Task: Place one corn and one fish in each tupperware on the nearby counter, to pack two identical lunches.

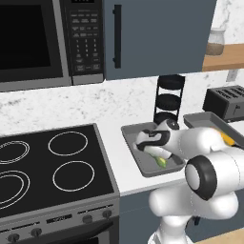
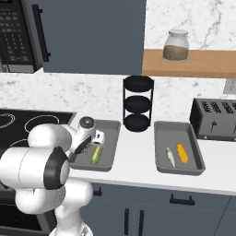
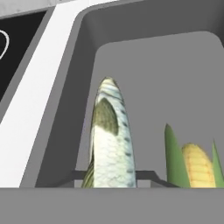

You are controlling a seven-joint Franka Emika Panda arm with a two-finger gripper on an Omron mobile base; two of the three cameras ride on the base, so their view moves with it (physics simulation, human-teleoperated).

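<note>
A white robot arm reaches down into the left tupperware [image 2: 107,159], low and left of centre in the right base view, its gripper [image 2: 98,139] closed around a silver-grey fish [image 3: 110,140] that fills the lower middle of the hand view, nose pointing up the frame over the grey floor of the container. Just to the fish's right in the hand view lies the green-husked corn [image 3: 194,164], its yellow kernels showing between the leaves at the lower right; the same cob appears in the right base view directly below the gripper, and at the lower centre-right of the left base view, poking out from under the arm.

The right tupperware [image 2: 193,163] sits right of centre in the right base view, holding the second fish [image 2: 170,156] and the yellow-orange corn [image 2: 182,152] side by side, the fish on the left, the two close but whether touching cannot be told. Both containers rest on the white counter [image 2: 136,161], with a black three-tier rack [image 2: 138,104] standing behind and between them. A dark toaster [image 2: 215,119] stands at the right edge, a glass jar [image 2: 176,45] on the wooden shelf [image 2: 193,63] in the upper right. In the left base view a black stovetop [image 1: 47,164] takes up the lower left and a microwave [image 1: 47,40] the upper left
</note>
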